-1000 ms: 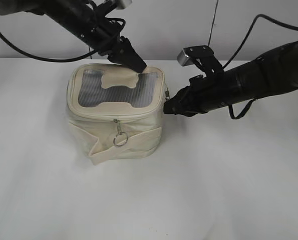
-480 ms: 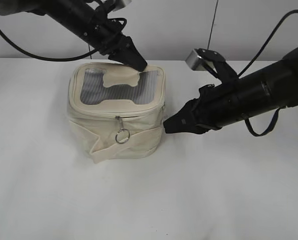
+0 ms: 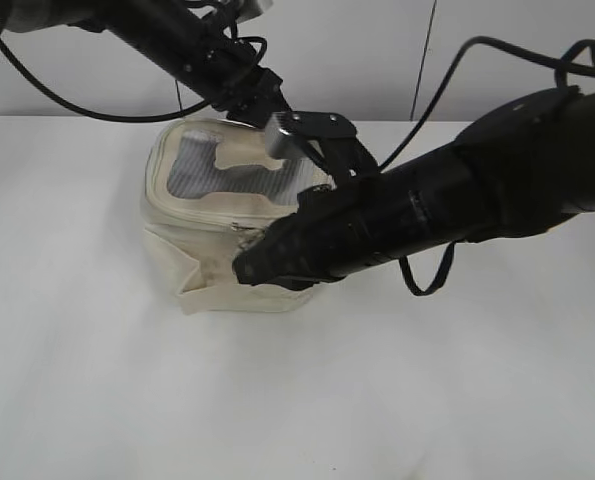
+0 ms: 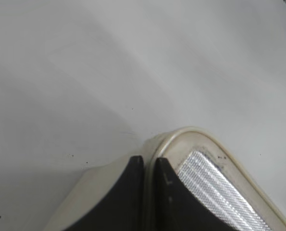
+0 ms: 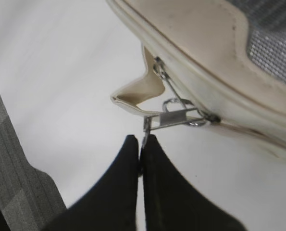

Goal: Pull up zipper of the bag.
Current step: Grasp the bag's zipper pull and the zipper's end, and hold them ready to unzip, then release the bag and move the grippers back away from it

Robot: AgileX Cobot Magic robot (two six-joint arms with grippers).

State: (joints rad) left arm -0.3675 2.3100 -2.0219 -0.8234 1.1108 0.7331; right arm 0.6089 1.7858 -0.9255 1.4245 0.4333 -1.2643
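The cream bag (image 3: pixel 192 215) stands on the white table, its grey mesh top (image 3: pixel 202 170) partly hidden by my right arm. My left gripper (image 4: pixel 149 160) is shut on the bag's raised top rim (image 4: pixel 191 134) at the far corner, beside the mesh (image 4: pixel 219 187); in the exterior view its tip (image 3: pixel 265 108) sits behind my right wrist. My right gripper (image 5: pixel 142 139) is shut on the ring of the silver zipper pull (image 5: pixel 174 117), which hangs from the zip track (image 5: pixel 239 129) under the bag's rim (image 5: pixel 200 43). In the exterior view this gripper (image 3: pixel 242 268) is at the bag's front face.
The white table (image 3: pixel 307 390) spreads all around the bag. A loose end of the cream strap (image 5: pixel 135 94) sticks out beside the pull. My right arm (image 3: pixel 447 205) lies across the bag's front right. A pale wall stands behind.
My right arm has swung left from the bag's right side across its front and drawn the zipper pull along with it. The bag has leaned slightly. The left gripper stays on the far rim.
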